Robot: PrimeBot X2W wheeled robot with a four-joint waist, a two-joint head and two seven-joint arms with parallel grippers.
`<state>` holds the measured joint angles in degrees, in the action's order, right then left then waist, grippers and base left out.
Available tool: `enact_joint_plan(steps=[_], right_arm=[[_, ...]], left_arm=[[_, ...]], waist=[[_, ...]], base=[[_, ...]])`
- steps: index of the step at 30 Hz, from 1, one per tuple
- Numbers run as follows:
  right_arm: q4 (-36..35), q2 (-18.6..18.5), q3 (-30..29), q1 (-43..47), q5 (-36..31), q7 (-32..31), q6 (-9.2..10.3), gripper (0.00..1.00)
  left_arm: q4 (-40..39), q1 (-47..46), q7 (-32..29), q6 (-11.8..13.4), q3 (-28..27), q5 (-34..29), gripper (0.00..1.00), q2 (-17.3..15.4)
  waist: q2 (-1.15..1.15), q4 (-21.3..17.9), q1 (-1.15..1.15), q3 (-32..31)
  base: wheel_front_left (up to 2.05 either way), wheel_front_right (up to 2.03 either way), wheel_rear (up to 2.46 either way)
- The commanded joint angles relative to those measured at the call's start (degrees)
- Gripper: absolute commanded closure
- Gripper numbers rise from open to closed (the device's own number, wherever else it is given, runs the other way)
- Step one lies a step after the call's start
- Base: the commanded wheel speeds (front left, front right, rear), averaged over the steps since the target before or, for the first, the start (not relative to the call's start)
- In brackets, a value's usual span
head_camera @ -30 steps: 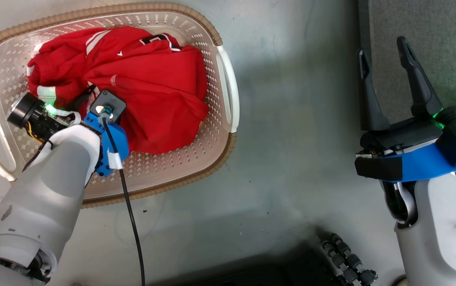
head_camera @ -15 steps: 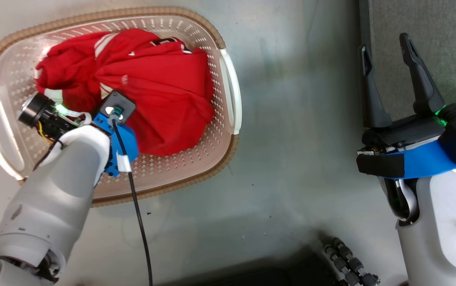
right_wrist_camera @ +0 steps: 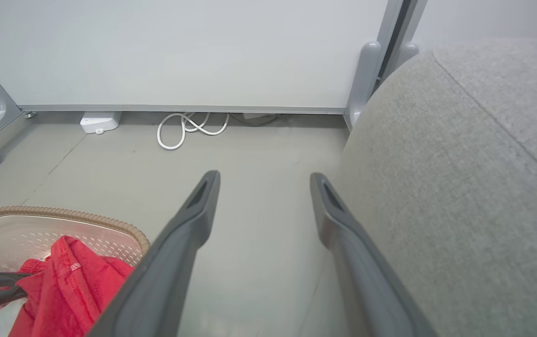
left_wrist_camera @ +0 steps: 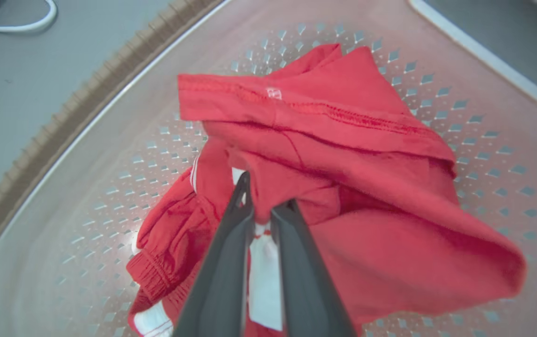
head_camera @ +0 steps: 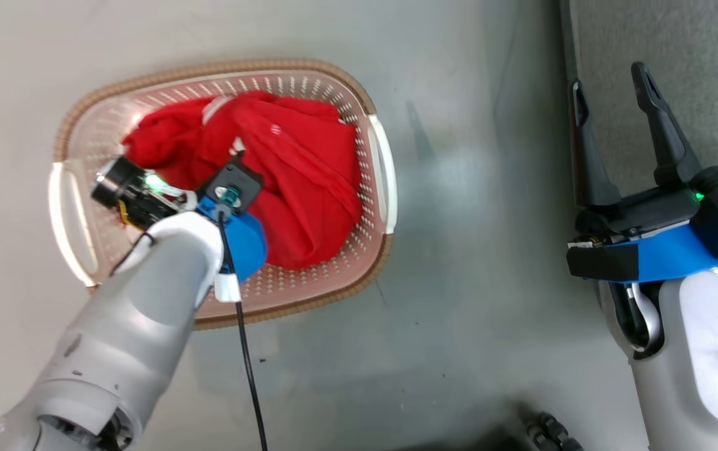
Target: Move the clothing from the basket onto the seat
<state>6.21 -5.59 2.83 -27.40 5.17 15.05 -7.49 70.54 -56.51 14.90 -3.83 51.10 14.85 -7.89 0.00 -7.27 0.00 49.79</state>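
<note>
Since a moment ago the clothing has been drawn up out of its flat heap into a peak. The black-and-white neck patch that showed earlier is folded out of sight. The head camera has also pulled back, so the basket looks smaller without having shifted on the floor.

All the red fabric is still within the basket's perforated cream walls, part of it hanging from the left end effector. Its two dark fingers are pressed nearly together, pinching a fold of red and a strip of white trim. A small white printed mark sits on the stitched hem, too blurred to read. Below the fingers lie a ribbed red cuff and more white stripe.

A black cable trails down from the left wrist.

Well to the right, the right end effector hangs with its fingers spread wide and nothing between them, over the edge where floor meets the seat. The grey upholstery has one seam across it and no clothing on it.

Against the far wall lie a looped white cord and a small white box.
</note>
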Motion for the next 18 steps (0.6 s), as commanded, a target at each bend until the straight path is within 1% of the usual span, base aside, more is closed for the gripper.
enact_joint_plan(steps=[1, 11, 18], right_arm=[[0.2, -0.4, -0.2, 0.8, -0.1, 0.2, -0.01, 0.00], [2.1, -1.3, -0.7, 3.7, -0.1, 0.2, -0.01, 0.00], [3.3, -1.4, -1.0, 6.5, 0.1, 0.2, -0.01, 0.00]], left_arm=[[-1.5, 0.6, 0.4, 0.4, -0.2, 0.2, 1.00, 0.2], [-13.5, 8.2, 0.4, 1.8, -4.1, 1.2, 1.00, -0.4], [-21.7, 14.2, 0.4, 2.7, -8.4, 0.7, 1.00, -0.9]], waist=[[0.00, 1.1, 0.00, -2.2], [0.00, 3.9, 0.00, -11.5], [0.00, 5.3, 0.00, -18.5]], base=[[0.00, 0.00, 0.00], [0.00, 0.00, 0.00], [0.00, 0.00, 0.00]])
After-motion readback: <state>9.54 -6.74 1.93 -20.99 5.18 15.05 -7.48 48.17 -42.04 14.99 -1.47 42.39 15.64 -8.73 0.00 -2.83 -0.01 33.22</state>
